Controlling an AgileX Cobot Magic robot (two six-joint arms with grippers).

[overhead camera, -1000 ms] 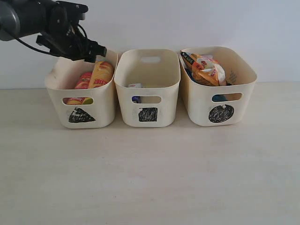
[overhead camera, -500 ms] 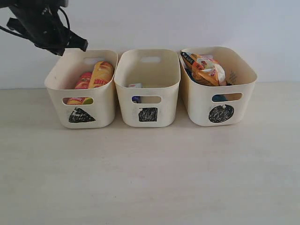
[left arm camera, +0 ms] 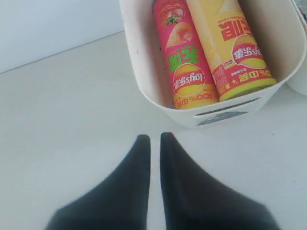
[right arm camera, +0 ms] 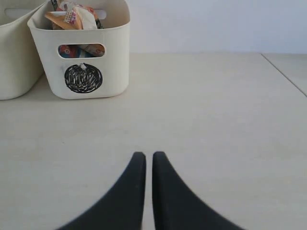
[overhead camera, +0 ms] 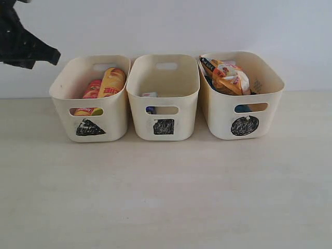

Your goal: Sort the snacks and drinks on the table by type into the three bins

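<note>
Apparently the sorting is at its last step, with nothing loose to be seen on the pale beige wood-grain table (overhead camera: pixel 166 197). Three tubs stand in a row along its far edge.

The cream plastic bin marked with a black triangle (overhead camera: pixel 59 106), nearest the left edge, holds the pink-magenta chip tube (left arm camera: pixel 184 57). The yellow chip tube with the red band (left arm camera: pixel 235 48) lies with it, side by side and touching, and both are slanted.

The matching bin marked with a black square (overhead camera: pixel 181 124) is in the middle. Inside it are a small white carton with blue print (overhead camera: pixel 150 95) and, seen through the handle cut-out, something dark that is probably the purple carton (overhead camera: pixel 150 110).

The bin marked with a black circle (overhead camera: pixel 270 109), nearest the right edge, has the orange-black-white crinkly bag (overhead camera: pixel 228 78) heaped above its rim. A patch of the blue bag (overhead camera: pixel 243 108) shows at the cut-out.

The left gripper (left arm camera: pixel 154 138) is clenched on nothing, raised above the table just outside the triangle bin. The right gripper (right arm camera: pixel 148 155) is likewise closed and empty, over bare table on the circle bin's side, apart from that bin.

My reading is that no pick remains. The next move calls only for both arms to draw clear of the bins, unless something lies beyond what these views cover.
</note>
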